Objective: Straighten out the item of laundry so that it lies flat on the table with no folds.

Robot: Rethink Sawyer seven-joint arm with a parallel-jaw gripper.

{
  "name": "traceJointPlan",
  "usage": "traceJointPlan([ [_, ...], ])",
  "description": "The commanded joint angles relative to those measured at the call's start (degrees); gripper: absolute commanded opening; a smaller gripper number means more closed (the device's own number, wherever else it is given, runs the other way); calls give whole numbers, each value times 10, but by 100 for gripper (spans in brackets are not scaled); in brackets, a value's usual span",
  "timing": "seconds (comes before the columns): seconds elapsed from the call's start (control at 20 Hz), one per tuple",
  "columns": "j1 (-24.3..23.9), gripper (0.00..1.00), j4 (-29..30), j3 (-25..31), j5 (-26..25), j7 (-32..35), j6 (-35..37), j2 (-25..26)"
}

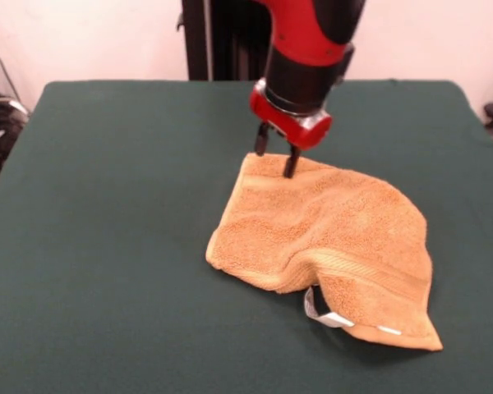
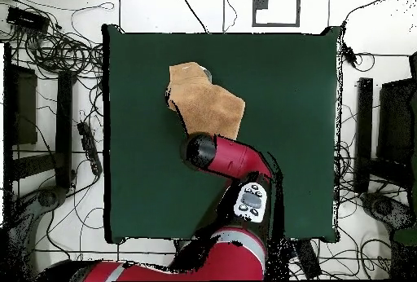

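Towel [image 1: 329,238] lies rumpled mid-counter [image 1: 107,246], one edge folded under; the end effector [image 1: 275,156], fingers parted, straddles its far corner. Best pinch only the top layer, then draw outward.

Arm [image 2: 228,160] hides towel's [image 2: 208,103] far edge — overhead.

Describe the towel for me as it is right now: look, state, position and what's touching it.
The towel is orange-tan terry cloth with woven border bands and a small white tag at its near edge. It lies crumpled and partly folded, not flat, on the green table, roughly mid-table. The gripper stands at its far corner, one of the fingers just above the cloth, the other just off its edge.
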Motion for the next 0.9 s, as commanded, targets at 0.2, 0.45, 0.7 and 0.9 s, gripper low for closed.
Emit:
traceJointPlan([
  [0.2, 59, 100, -26, 28, 15, 114, 77, 75],
  [0.45, 79, 100, -42, -40, 18, 151, 91, 123],
  [0.7, 70, 100, -53, -61, 26, 149, 56, 168],
  [0.9, 66, 100, -71, -76, 30, 142, 49, 187],
])
